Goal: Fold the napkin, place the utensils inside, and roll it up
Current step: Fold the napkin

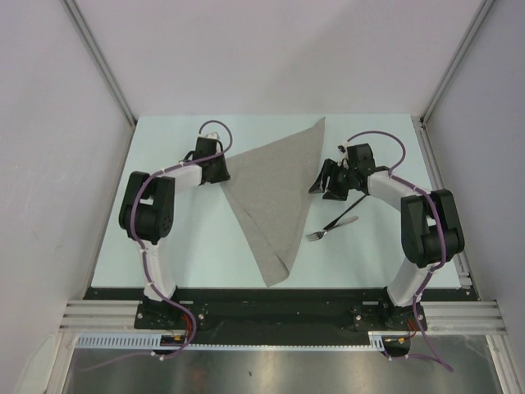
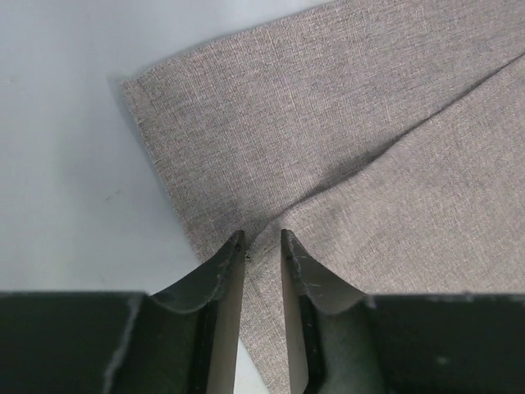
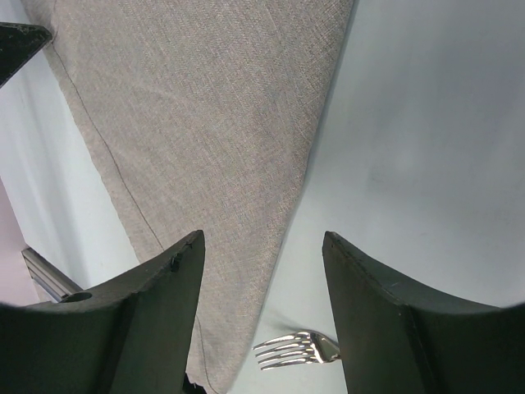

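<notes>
Grey-beige napkin (image 1: 275, 197) puckers between the narrow left jaws at its corner; a shallow pinch could slip and spoil the fold. Right jaws hang wide, empty.

napkin (image 1: 275, 201): woven cloth, matt, fine rough grain | fork (image 3: 320, 351) right of napkin: polished metal, glossy | table (image 1: 180, 246) under napkin: smooth, pale, faint sheen | right gripper fingers (image 3: 148, 320) beside napkin: black plastic, matt

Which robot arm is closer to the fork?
Right. The right end effector hovers just beyond the fork, beside the napkin. The left end effector is across the napkin, at its left corner.
</notes>
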Tool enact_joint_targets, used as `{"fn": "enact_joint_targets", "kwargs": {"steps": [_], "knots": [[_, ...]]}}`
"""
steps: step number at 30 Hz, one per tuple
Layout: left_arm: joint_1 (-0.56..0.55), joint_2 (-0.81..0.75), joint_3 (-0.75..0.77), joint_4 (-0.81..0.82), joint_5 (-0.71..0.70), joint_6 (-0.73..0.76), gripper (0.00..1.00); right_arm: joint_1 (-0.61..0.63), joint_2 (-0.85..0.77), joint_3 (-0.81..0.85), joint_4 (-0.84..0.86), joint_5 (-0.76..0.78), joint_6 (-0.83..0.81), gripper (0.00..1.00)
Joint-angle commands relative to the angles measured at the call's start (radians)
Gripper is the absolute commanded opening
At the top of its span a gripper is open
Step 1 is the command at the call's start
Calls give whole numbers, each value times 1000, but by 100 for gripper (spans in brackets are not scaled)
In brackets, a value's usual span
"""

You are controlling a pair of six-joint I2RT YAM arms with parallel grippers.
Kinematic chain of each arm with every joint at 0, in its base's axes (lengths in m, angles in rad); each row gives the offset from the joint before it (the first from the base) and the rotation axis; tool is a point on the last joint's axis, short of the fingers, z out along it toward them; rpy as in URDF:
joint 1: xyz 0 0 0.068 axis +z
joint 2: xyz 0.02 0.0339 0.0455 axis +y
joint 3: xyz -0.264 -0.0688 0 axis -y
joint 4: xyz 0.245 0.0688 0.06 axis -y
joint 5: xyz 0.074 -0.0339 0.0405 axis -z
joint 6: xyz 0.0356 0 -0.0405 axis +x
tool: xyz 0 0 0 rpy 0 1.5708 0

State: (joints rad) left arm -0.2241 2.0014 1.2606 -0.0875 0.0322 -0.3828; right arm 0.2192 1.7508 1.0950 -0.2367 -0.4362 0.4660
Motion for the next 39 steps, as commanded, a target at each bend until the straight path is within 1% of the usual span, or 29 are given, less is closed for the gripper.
{"fn": "enact_joint_targets", "kwargs": {"steps": [1,3,4,6,7,13,16,21,27,39], "knots": [[-20,33,40,-41,-29,12,23,-6,-28,9,-10,-12,-4,65],[-24,36,46,-50,-29,10,17,-6,-30,9,-10,-12,-6,65],[-24,34,48,-54,-29,9,11,-7,-31,9,-10,-12,-4,65],[-24,31,52,-57,-60,7,5,-6,-34,6,-10,-10,-4,65],[-24,28,54,-58,-63,7,0,-6,-33,6,-12,-10,-6,65],[-24,-3,59,-49,-60,10,0,-11,-36,2,-16,-7,-6,65],[-21,-15,63,-43,-83,12,0,-12,-40,0,-16,-6,-7,65],[-1,5,115,-69,-92,24,0,-18,-47,0,-26,-1,-12,66],[26,0,131,-69,-109,27,0,-23,-50,-1,-30,1,-15,66],[69,83,241,-73,-57,38,0,-29,-51,6,-44,2,-20,66]]}}
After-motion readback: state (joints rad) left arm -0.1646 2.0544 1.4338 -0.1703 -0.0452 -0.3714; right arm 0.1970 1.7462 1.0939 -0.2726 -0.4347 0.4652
